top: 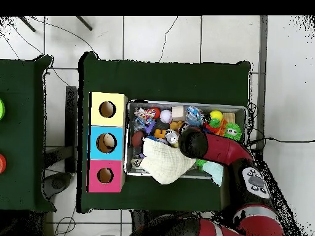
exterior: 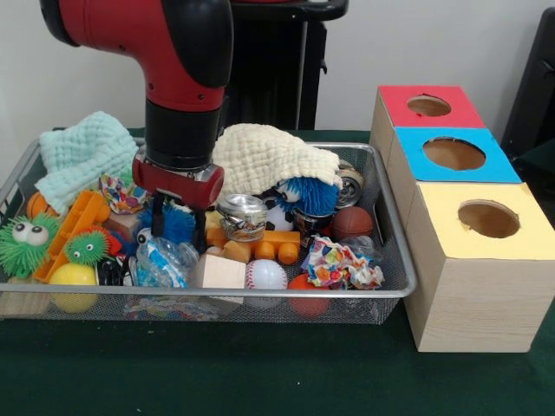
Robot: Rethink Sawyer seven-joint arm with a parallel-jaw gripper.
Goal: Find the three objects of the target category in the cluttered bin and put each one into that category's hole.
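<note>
My gripper (exterior: 179,224) reaches down into the left middle of the wire mesh bin (exterior: 395,260). Its two black fingers (exterior: 201,230) stand apart, open, on either side of a blue fuzzy toy (exterior: 179,225). Nothing is lifted. Beside the bin stand three boxes, each with a round hole on top: red (exterior: 429,106), blue (exterior: 453,153) and yellow (exterior: 488,218). From overhead the arm's wrist (top: 192,142) covers the gripper, and the boxes lie left of the bin: yellow (top: 107,109), blue (top: 106,142), red (top: 105,175).
The bin holds a cream cloth (exterior: 273,156), a mint cloth (exterior: 82,154), a glass jar (exterior: 243,215), a baseball (exterior: 266,274), a small basketball (exterior: 351,223), crumpled colourful paper (exterior: 338,264), green fuzzy toys (exterior: 24,243), a wood block (exterior: 221,272) and a second blue fuzzy toy (exterior: 310,195).
</note>
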